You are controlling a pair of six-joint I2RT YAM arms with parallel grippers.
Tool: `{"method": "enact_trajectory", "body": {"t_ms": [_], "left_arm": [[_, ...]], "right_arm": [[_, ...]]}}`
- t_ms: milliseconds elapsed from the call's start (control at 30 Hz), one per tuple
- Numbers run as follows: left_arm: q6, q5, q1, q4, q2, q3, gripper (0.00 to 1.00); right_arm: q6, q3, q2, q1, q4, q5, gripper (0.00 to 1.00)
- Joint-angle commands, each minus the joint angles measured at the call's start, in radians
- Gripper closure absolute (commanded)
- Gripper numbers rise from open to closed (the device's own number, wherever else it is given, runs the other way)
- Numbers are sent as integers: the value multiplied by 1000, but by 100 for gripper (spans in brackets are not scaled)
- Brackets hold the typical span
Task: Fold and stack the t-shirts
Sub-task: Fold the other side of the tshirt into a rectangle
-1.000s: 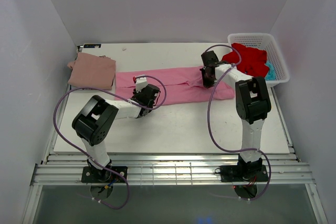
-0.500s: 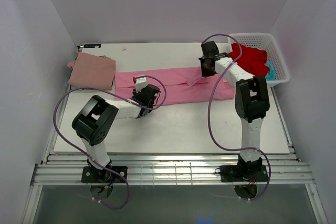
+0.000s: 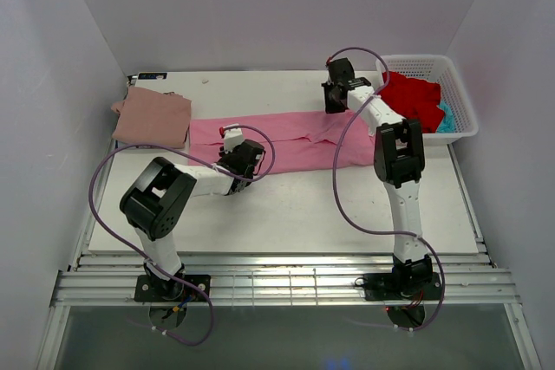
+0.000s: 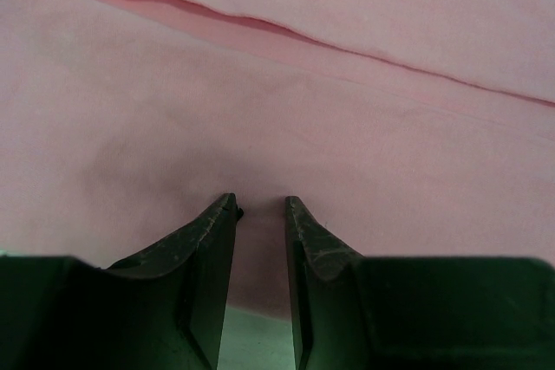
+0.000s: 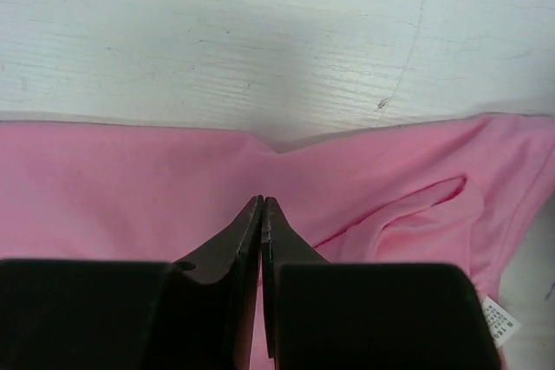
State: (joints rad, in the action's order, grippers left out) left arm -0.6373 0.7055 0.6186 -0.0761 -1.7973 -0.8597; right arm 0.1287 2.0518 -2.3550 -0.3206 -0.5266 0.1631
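Note:
A bright pink t-shirt lies stretched left to right across the middle of the table. My left gripper rests at its near edge. In the left wrist view its jaws stand a little apart, open, tips down on the pink cloth. My right gripper hovers over the shirt's far edge, right of centre. Its jaws are shut, with no cloth bunched at the tips. Flat pink cloth and a white label lie below. A folded dusty rose t-shirt sits far left.
A white latticed basket stands at the back right, holding a red t-shirt and a teal one. White walls close in on the left, the right and the back. Purple cables loop from both arms.
My right gripper has risen off the pink shirt's right part and moved toward the back of the table, staying shut. The left arm has not moved.

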Motion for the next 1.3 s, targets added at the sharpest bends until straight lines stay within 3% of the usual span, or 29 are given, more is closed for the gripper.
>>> {"method": "enact_trajectory", "body": {"t_ms": [0,100,133,200,333,767,867,900,1000,1267], "left_arm": [[-9,-9,-3,107,-47,19,60],[-10,-12,-3,105,-53,19,59],[-10,-18,-3,105,-54,18,59],[-15,-26,-3,102,-56,17,48],[-24,-41,-3,102,-57,13,39],[-18,-31,-2,113,-8,24,36],[-19,-31,-2,114,-7,24,36],[-19,-32,-2,114,-7,24,36],[-21,-32,-2,114,-10,25,36],[-27,-37,-2,114,-16,27,36]], "right_arm": [[14,67,0,5,-33,-31,92],[19,-63,71,5,-30,-10,79],[17,-108,130,5,-18,-7,64],[14,-224,210,5,-4,4,54],[14,-353,276,5,14,9,52],[54,-532,278,2,92,-74,62],[52,-529,267,2,91,-65,70],[52,-521,267,2,86,-60,80],[48,-504,278,2,71,-43,90],[25,-420,295,2,39,-17,92]]}}
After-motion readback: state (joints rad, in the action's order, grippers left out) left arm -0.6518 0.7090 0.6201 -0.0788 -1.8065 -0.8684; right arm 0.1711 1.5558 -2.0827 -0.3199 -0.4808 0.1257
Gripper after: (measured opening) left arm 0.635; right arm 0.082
